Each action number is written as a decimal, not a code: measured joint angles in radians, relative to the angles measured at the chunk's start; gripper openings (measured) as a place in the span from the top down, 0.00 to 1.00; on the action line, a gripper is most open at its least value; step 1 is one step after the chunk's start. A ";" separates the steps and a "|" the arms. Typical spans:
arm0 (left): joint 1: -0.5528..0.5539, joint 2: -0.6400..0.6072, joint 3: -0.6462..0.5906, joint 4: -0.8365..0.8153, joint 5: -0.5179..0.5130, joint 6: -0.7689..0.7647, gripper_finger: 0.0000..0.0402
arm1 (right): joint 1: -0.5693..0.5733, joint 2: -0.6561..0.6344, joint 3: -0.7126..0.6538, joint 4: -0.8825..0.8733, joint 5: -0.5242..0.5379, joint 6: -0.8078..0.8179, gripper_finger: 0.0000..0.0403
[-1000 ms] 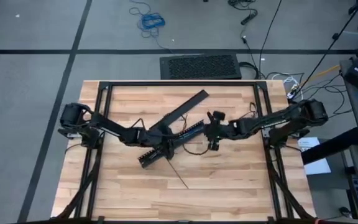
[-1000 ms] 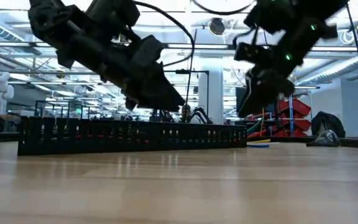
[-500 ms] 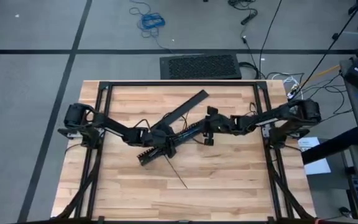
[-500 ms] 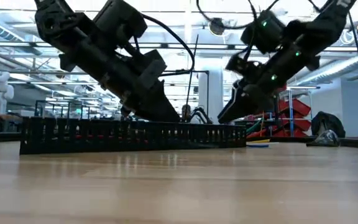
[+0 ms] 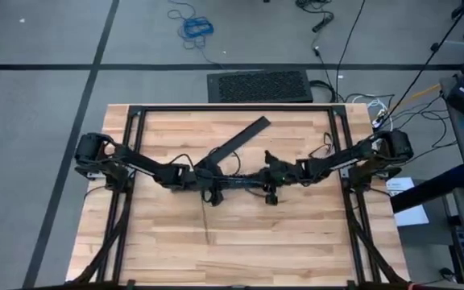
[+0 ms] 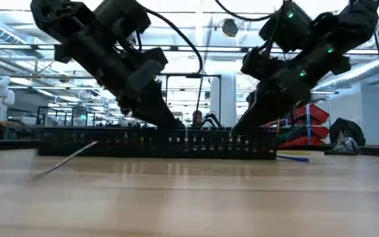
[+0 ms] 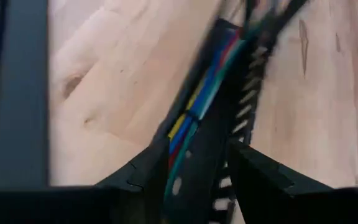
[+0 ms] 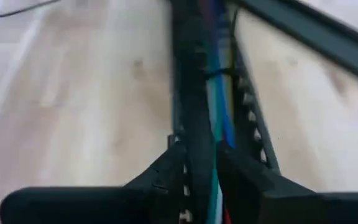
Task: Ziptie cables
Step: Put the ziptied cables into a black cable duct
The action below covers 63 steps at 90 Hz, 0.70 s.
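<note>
A long black slotted bar (image 5: 240, 182) lies on the wooden table, running left to right between my two grippers. The cables (image 7: 188, 118), thin yellow, blue, red and green wires, lie along the bar's channel and also show in the right wrist view (image 8: 219, 106). My left gripper (image 5: 213, 187) is shut on the bar's left part. My right gripper (image 5: 266, 184) is shut on its right part. A thin zip tie strip (image 5: 205, 227), fastened round the cables, sticks out from the bar, nearer than the bar's left end. My left gripper has the slotted bar's left part (image 7: 219, 155) between its two fingers, one finger against each outer wall. The fingers slant down from the table's left side. The bar rests on the table. My right gripper grips the bar's right part (image 8: 197, 149), with one finger on an outer wall. The other finger (image 8: 247, 177) sits by the cables, inside the channel or not I cannot tell. The fingers slant down from the table's right side. The bar rests on the table.
A second long black strip (image 5: 236, 141) lies slantwise on the table beyond the bar. The black frame rails (image 5: 232, 108) run along the table's far, left and right edges. The near half of the table (image 5: 240, 250) is bare wood.
My right gripper has come down and toward the table's left onto the bar's right part. The bar has turned from a slant to lie left to right, staying on the table. The zip tie strip has shifted toward the left.
</note>
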<state>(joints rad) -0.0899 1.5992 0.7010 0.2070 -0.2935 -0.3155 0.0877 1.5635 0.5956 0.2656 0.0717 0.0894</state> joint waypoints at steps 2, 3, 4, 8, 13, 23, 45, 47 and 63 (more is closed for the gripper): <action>0.001 -0.015 0.000 -0.013 -0.011 0.011 0.60 | 0.010 0.000 0.004 -0.005 0.006 0.000 0.79; 0.001 -0.022 0.000 -0.019 -0.020 0.015 0.60 | 0.015 0.000 0.007 -0.008 0.008 0.000 0.79; 0.001 -0.028 -0.001 -0.022 -0.027 0.019 0.60 | 0.019 0.000 0.010 -0.011 0.010 0.000 0.79; 0.002 -0.047 -0.001 -0.017 -0.038 0.041 0.60 | 0.034 0.001 0.023 -0.023 0.017 -0.005 0.79; 0.003 -0.064 0.000 -0.024 -0.042 0.081 0.60 | 0.045 0.002 0.043 -0.032 0.019 -0.019 0.78; 0.005 -0.065 0.006 -0.010 -0.030 0.157 0.60 | 0.054 0.001 0.085 -0.047 0.023 -0.046 0.76; 0.013 -0.057 0.052 -0.003 -0.026 0.337 0.60 | 0.051 0.000 0.171 -0.188 0.057 -0.074 0.75; 0.016 -0.056 0.052 -0.002 -0.019 0.350 0.60 | 0.050 0.000 0.177 -0.196 0.071 -0.074 0.75; 0.055 0.010 0.051 0.009 0.105 0.399 0.60 | 0.050 0.000 0.206 -0.197 0.120 -0.053 0.75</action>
<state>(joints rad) -0.0353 1.6093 0.7517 0.2161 -0.1886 0.0837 0.1375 1.5635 0.8020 0.0688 0.1915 0.0367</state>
